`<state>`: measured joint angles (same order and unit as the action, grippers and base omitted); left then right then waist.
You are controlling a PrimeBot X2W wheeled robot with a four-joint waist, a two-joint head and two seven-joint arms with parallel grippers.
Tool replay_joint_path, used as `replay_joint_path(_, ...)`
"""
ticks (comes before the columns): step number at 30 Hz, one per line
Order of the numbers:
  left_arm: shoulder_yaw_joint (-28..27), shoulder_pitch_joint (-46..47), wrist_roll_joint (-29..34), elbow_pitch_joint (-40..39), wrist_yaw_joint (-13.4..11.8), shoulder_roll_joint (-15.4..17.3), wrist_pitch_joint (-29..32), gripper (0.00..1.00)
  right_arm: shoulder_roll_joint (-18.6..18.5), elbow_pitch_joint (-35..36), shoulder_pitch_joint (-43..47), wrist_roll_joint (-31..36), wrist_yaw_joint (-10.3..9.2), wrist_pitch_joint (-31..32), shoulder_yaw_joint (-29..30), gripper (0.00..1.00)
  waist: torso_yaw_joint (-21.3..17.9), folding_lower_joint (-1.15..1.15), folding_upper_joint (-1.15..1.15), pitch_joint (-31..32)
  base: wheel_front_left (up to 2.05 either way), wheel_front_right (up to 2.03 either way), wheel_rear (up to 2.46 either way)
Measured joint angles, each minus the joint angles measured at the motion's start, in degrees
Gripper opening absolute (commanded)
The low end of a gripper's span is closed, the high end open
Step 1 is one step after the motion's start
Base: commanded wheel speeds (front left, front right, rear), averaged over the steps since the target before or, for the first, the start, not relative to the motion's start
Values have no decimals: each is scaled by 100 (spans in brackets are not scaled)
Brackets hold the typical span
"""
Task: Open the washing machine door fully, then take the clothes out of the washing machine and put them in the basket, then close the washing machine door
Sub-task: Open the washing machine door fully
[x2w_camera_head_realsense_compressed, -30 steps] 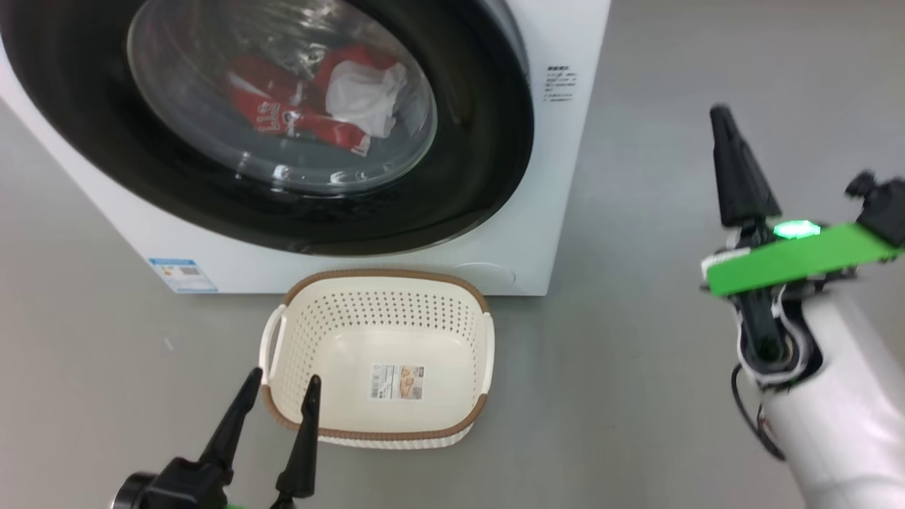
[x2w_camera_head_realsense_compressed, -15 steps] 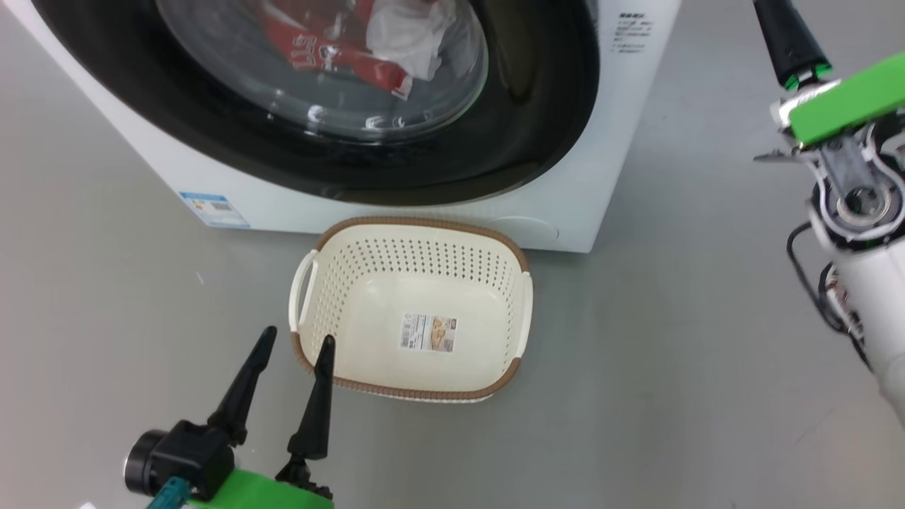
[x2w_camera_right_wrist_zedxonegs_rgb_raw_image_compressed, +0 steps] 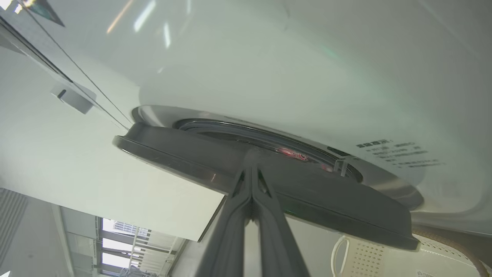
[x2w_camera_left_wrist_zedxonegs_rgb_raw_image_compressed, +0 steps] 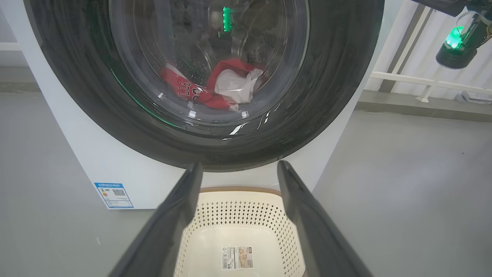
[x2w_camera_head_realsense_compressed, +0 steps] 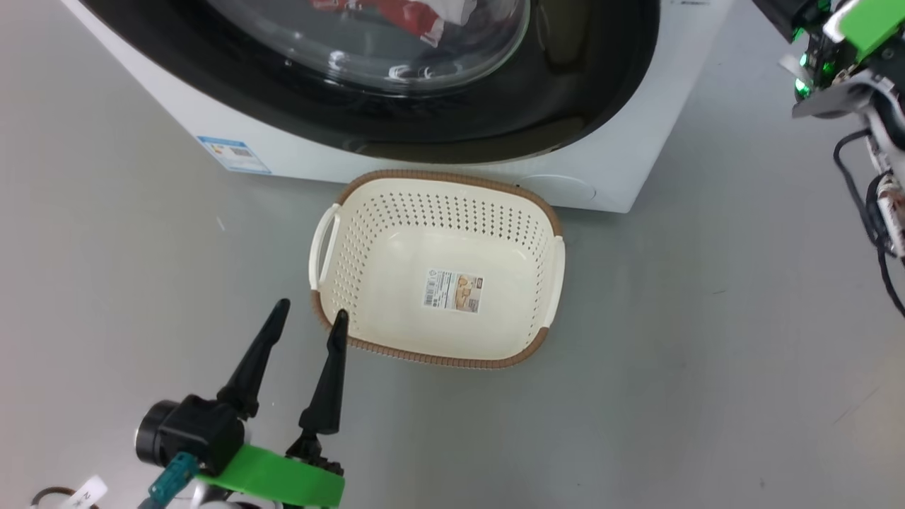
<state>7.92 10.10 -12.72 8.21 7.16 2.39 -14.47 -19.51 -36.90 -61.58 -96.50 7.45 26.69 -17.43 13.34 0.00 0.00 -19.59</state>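
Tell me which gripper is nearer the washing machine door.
Right. The right gripper, shut, has its tips at the black rim of the washing machine door; the left gripper, open, hangs beside the near-left corner of the basket, away from the door.

The smooth grey floor [x2w_camera_head_realsense_compressed: 672, 367] carries a big white front-loading washing machine [x2w_camera_head_realsense_compressed: 640, 166] at 12 o'clock in the head view. A small cream perforated plastic basket [x2w_camera_head_realsense_compressed: 438, 212] with a brown woven-look rim stands upright at its 6 o'clock, just beside its front.
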Motion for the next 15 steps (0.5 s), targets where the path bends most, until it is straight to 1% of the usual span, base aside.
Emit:
replay_joint_path(6,79,209,-64,3,1,-7,0,100,29,-279,-445,-301,0,642,10,0,87,0,0,-204,0,0,0)
replay_joint_path(13,166,296,-152,3,1,-12,0,100,36,-704,-793,-393,0,1081,-26,0,191,0,0,-432,0,0,0)
replay_joint_path(15,187,348,-159,1,1,-13,0,100,35,-782,-859,-390,0,1124,-53,0,219,0,0,-475,0,0,0)
